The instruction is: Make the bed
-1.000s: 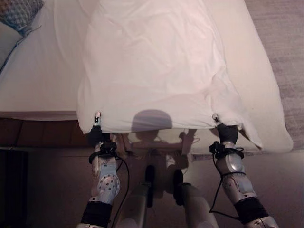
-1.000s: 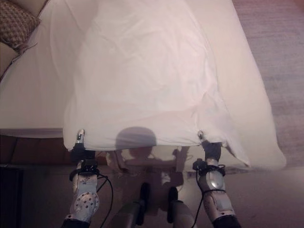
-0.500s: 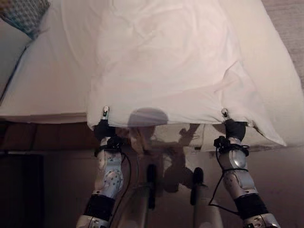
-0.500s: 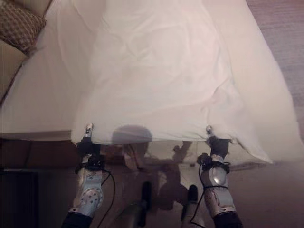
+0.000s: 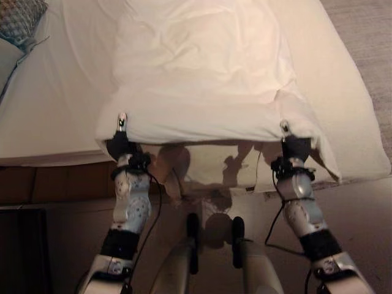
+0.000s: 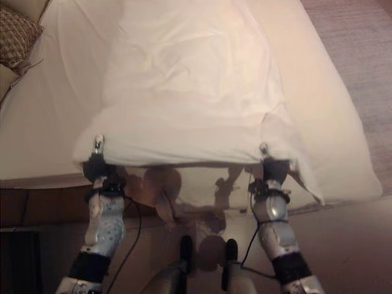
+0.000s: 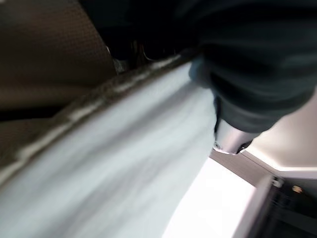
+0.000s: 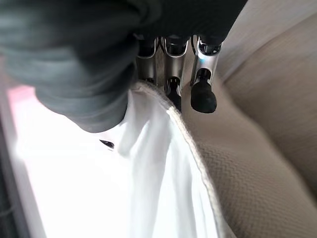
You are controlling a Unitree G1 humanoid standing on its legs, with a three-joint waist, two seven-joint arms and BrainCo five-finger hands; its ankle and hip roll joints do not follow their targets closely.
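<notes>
A white sheet (image 5: 202,67) lies spread down the middle of the bed's mattress (image 5: 49,116). Its near edge is held up just above the foot of the bed, stretched between my two hands. My left hand (image 5: 121,146) is shut on the sheet's near left corner, and the cloth (image 7: 124,163) runs out from under its dark cover. My right hand (image 5: 295,147) is shut on the near right corner. In the right wrist view its fingers (image 8: 203,96) curl over the sheet's hem (image 8: 183,129). A loose flap of sheet (image 5: 324,153) hangs to the right of that hand.
A patterned cushion (image 5: 18,18) rests at the bed's far left corner. A brown fabric-covered bed frame (image 5: 49,184) runs below the mattress at the left. Grey carpet (image 5: 367,37) lies to the right of the bed, and pale floor (image 5: 367,208) in front.
Both hands have risen and moved toward the bed with the sheet's near edge, which now hangs a little above the mattress foot. The camera has shifted too.
</notes>
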